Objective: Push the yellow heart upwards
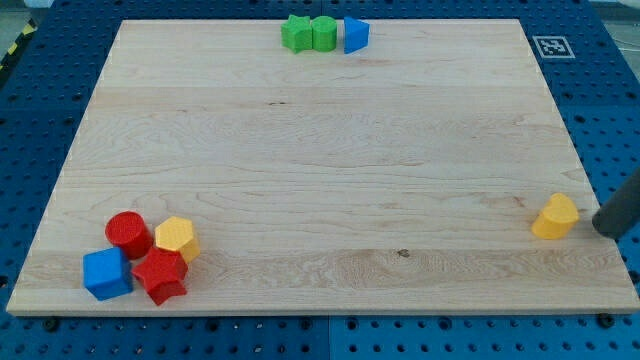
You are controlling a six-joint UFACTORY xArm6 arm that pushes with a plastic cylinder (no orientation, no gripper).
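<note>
The yellow heart (pixel 555 217) lies near the board's right edge, in the lower part of the view. My dark rod comes in from the view's right edge, and my tip (pixel 603 228) sits just right of the heart, slightly lower, with a small gap between them. It is moving at the board's right edge.
A wooden board (pixel 320 160) lies on a blue pegboard table. At bottom left sit a red cylinder (pixel 128 233), a yellow hexagon (pixel 177 238), a red star (pixel 160 275) and a blue cube (pixel 106 273). At top centre sit two green blocks (pixel 309 33) and a blue triangle (pixel 356 35).
</note>
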